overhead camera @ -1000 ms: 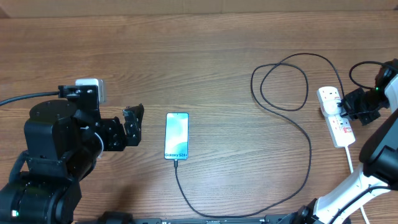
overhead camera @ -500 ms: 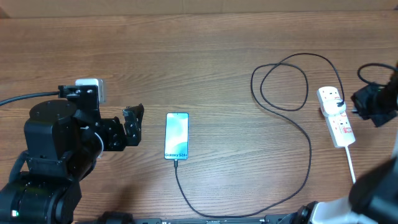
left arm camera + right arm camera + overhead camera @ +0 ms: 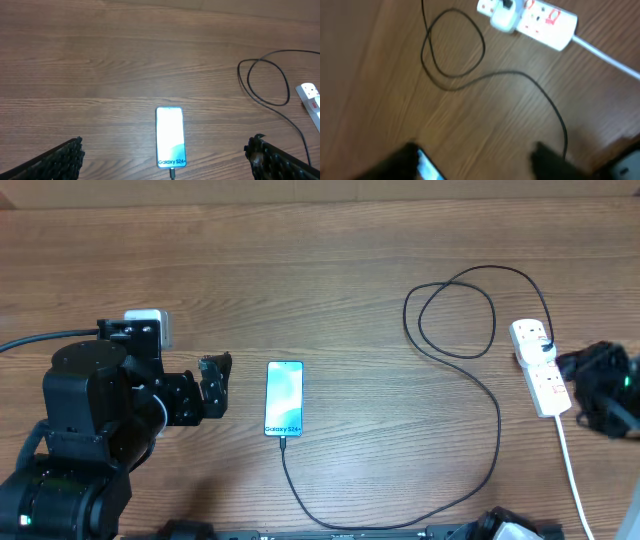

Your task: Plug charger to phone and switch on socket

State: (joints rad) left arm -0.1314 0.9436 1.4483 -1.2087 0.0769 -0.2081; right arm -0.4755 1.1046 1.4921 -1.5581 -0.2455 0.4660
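The phone (image 3: 284, 398) lies flat on the wooden table with its light blue screen up. It also shows in the left wrist view as the phone (image 3: 170, 136). The charger (image 3: 497, 420), a thin black cable, has its tip at the phone's bottom edge, curves right and loops up to a white plug in the socket (image 3: 540, 368). My left gripper (image 3: 218, 385) is open just left of the phone, and its fingers (image 3: 62, 160) straddle it at a distance. My right gripper (image 3: 592, 377), blurred, hovers right of the socket (image 3: 535, 19), open and empty.
The socket's thick white cord (image 3: 570, 465) runs toward the front edge at the right. A small white box (image 3: 150, 325) sits on the left arm. The charger's loop (image 3: 452, 50) lies on the table left of the socket.
My right gripper has pulled back from the socket toward the front right and has gone from shut to open. The left arm, phone and cable have not moved.
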